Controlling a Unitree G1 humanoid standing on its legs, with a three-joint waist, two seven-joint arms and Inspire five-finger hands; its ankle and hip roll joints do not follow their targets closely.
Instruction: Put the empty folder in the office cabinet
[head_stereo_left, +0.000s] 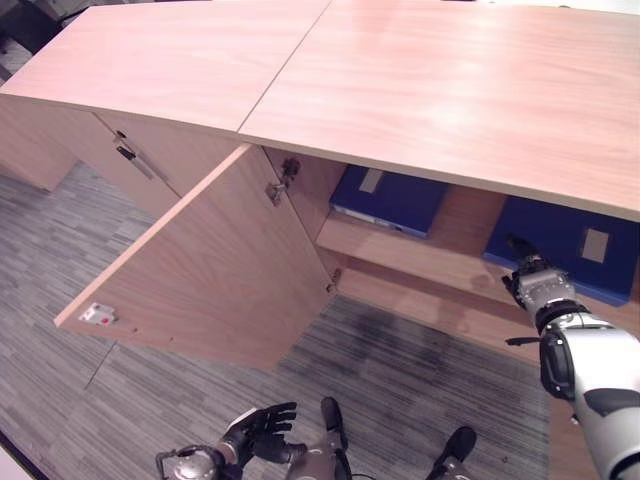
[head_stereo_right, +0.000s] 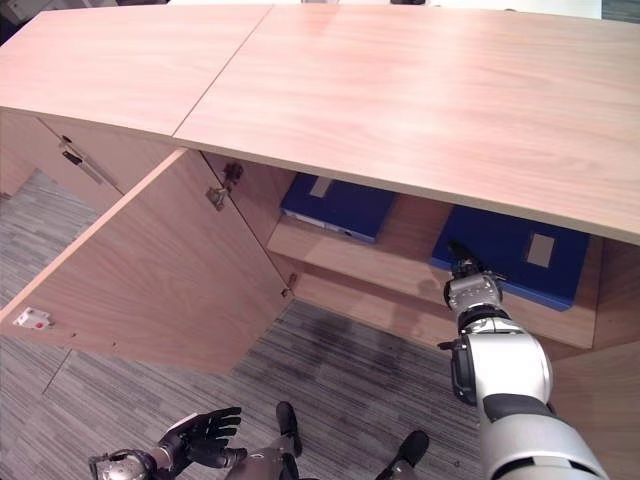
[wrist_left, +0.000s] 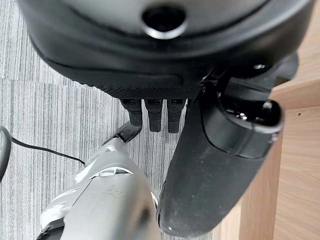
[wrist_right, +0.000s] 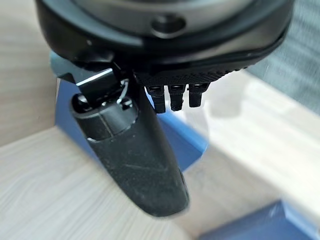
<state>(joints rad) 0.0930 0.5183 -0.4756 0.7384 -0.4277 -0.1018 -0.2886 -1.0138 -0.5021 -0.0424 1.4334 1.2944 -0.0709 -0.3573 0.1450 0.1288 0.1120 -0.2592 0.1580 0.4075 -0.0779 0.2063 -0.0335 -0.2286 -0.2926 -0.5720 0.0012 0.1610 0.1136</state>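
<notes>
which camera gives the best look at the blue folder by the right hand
The right eye view: the folder lies flat on the cabinet shelf, nearly whole, beyond the right hand. The left eye view crops it at the edge. The right wrist view catches just blue parts past the thumb.

Bright, even light from overhead leaves a soft sheen on the cabinet top (head_stereo_left: 440, 90). The shelf recess at centre right lies in shade, a dark shadow on the carpet (head_stereo_left: 400, 350) below. The left wrist view is sharp, the right one's background somewhat soft.
</notes>
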